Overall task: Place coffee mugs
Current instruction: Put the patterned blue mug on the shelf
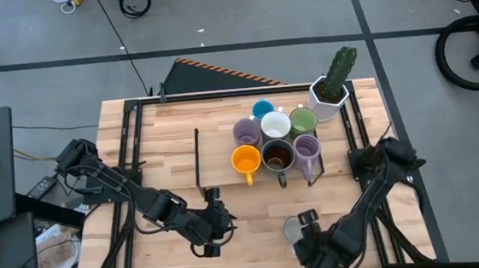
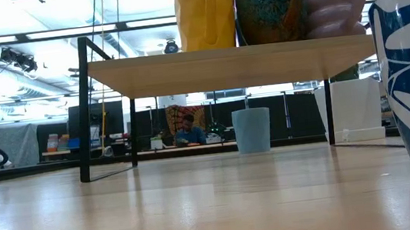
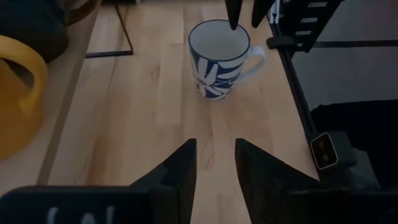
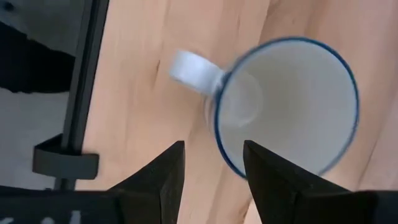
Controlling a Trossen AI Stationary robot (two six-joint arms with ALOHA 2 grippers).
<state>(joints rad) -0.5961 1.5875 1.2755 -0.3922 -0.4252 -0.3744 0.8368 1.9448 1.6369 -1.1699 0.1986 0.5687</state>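
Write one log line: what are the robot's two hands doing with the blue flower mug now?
left gripper: open, empty, facing mug | right gripper: open, above rim | white ceramic mug with blue flowers: upright on wooden table, not held

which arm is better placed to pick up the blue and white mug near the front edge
Right. The right gripper hangs open directly above the blue and white mug; the left gripper sits farther off across bare table.

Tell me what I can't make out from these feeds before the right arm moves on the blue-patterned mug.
- Blue-patterned mug: its far side is cut off by the frame edge in the low view.
- Right gripper: it hides part of the blue-patterned mug in the high view.
- Shelf mugs: the low view crops their tops.
- Small blue mug: neighbouring mugs hide part of it in the high view.
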